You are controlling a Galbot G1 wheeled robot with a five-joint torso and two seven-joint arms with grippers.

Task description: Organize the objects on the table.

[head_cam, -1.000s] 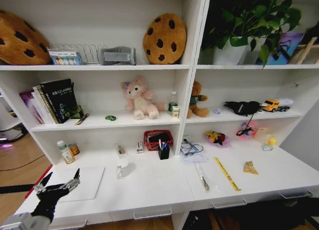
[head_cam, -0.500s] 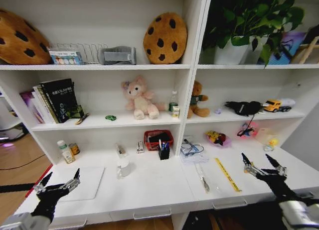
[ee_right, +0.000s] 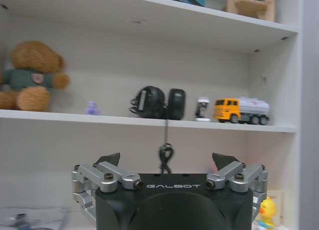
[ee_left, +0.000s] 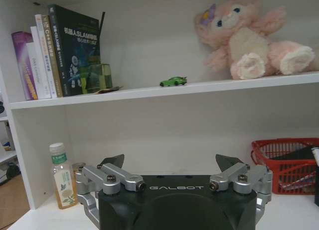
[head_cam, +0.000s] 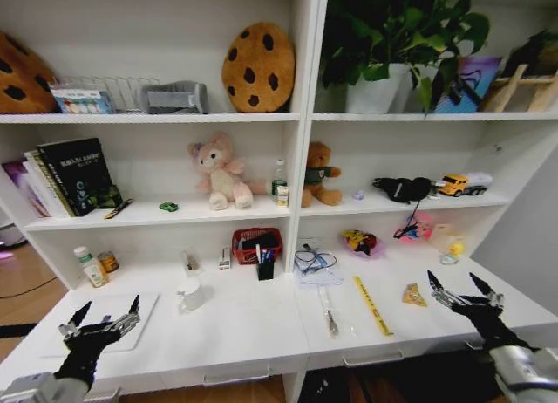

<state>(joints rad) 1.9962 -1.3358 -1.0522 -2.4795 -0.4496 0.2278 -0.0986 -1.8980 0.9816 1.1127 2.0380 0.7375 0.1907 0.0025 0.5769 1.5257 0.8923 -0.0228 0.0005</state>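
Note:
The long white table (head_cam: pixel 253 329) carries scattered objects. A silver laptop (head_cam: pixel 131 314) lies flat at its front left, and my left gripper (head_cam: pixel 106 311) (ee_left: pixel 169 163) hovers open at its near edge, holding nothing. A black pen cup (head_cam: pixel 265 269) with pens stands in the middle in front of a red basket (head_cam: pixel 255 243). A small bottle (head_cam: pixel 89 268) (ee_left: pixel 62 176) stands at the back left. A tiny green toy car (head_cam: pixel 168 207) (ee_left: pixel 173 81) sits on the shelf above. My right gripper (head_cam: pixel 453 285) (ee_right: pixel 166 160) is open and empty over the table's front right.
A white mug (head_cam: pixel 190 294), a pen (head_cam: pixel 328 317) and a yellow ruler (head_cam: pixel 372 305) lie mid-table. Books (head_cam: pixel 70 176), a pink plush toy (head_cam: pixel 215 169), a teddy bear (head_cam: pixel 318 174) and a yellow truck (head_cam: pixel 460 185) fill the shelf. Drawer handles (head_cam: pixel 235 379) line the front edge.
My right gripper has come up into view at the front right, open. The whole picture has shifted left, so the camera turned. The left gripper holds its pose.

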